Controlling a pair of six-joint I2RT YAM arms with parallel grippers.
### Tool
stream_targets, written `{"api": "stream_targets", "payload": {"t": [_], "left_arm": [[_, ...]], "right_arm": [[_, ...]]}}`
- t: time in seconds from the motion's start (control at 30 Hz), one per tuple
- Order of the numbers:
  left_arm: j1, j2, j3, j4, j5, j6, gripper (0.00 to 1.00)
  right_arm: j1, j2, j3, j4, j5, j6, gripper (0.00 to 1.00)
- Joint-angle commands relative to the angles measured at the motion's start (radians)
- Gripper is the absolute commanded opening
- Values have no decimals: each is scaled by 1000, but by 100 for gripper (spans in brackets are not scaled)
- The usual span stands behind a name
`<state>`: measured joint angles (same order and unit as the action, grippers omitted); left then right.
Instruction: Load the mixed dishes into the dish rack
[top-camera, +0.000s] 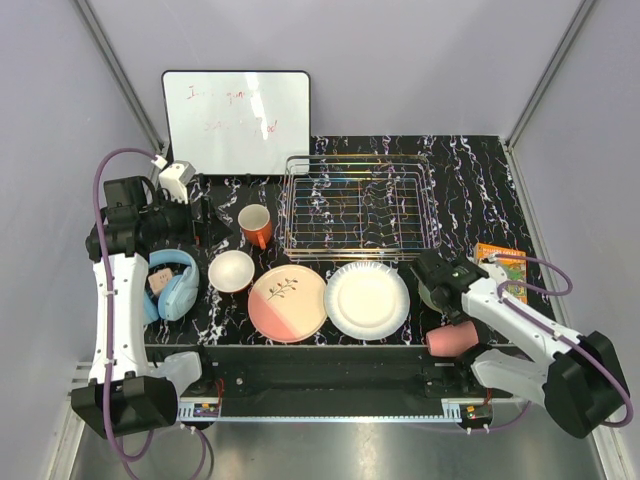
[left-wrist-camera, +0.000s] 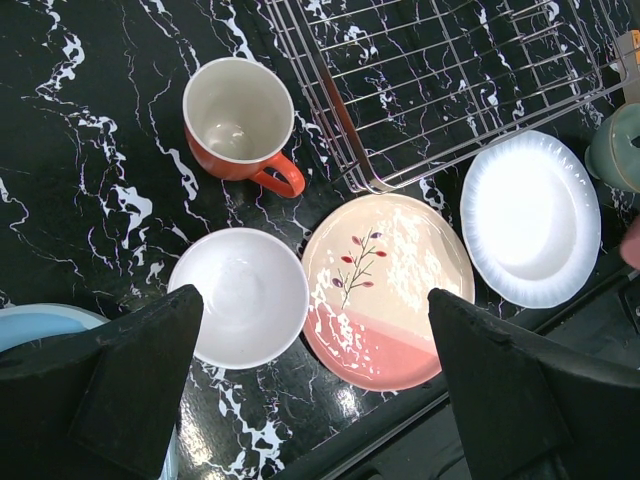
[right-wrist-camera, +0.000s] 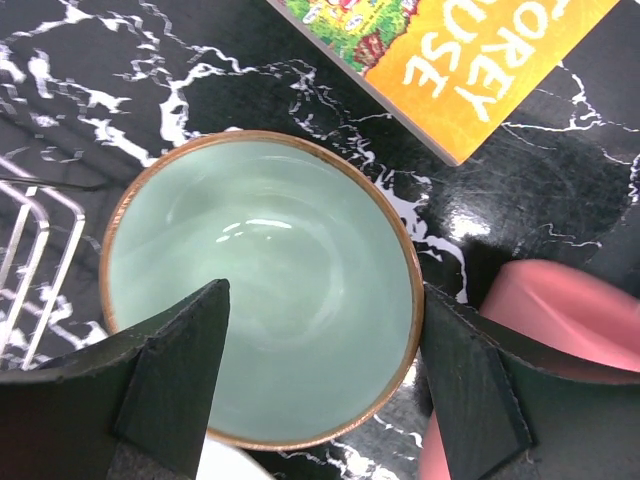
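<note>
Top external view: the dish rack (top-camera: 360, 205) holds nothing, so I count none of six loaded.
Left to do: everything, since all the dishes sit on the table outside the rack.
Orange mug (top-camera: 256, 225): upright, just left of the rack.
White bowl (top-camera: 231, 270): left of the rack, nearer me than the mug.
Plates: the pink-and-cream plate (top-camera: 287, 303) and white fluted-rim plate (top-camera: 366, 300) lie flat side by side, just in front of the rack.
Pink cup (top-camera: 452, 339): looks tipped on its side, in front of the rack's right end.
Mint-green bowl (right-wrist-camera: 260, 290): upright by the rack's front right corner, glossy, brown-rimmed, empty.
Right gripper (right-wrist-camera: 320, 340): jaws apart over that bowl, one finger over its inside, the other just outside its rim, no grip that I can see.
Left gripper (left-wrist-camera: 315, 330): jaws wide apart, holding nothing, left of the rack.
</note>
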<state>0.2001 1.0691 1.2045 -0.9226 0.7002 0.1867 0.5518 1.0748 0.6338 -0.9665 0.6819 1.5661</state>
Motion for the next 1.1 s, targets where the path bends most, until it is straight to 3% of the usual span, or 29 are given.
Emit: {"api": "stream_targets", "payload": {"t": [0.0,0.13,0.27,0.4,0.6,0.73,1.07], "left_arm": [[10,-15,33,34,13,14,99],[15,-21,40,30,10,23,99],[18,-17,44,27,7,28,99],[22,-11,46,24,5,33,99],[24,6,38,24,2,40,99],[24,9,30,24,5,45,99],[25,25,15,34,10,48,99]], "right_arm": [[-7,45,24,-5,44,14,81],[-12,91,36,-5,41,14,78],[-13,117,41,2,47,14,67],[-16,131,46,3,41,12,39],[-15,116,41,3,28,-5,27],[-13,77,46,-4,18,-41,0],[-13,-96,200,-101,105,-228,0]]}}
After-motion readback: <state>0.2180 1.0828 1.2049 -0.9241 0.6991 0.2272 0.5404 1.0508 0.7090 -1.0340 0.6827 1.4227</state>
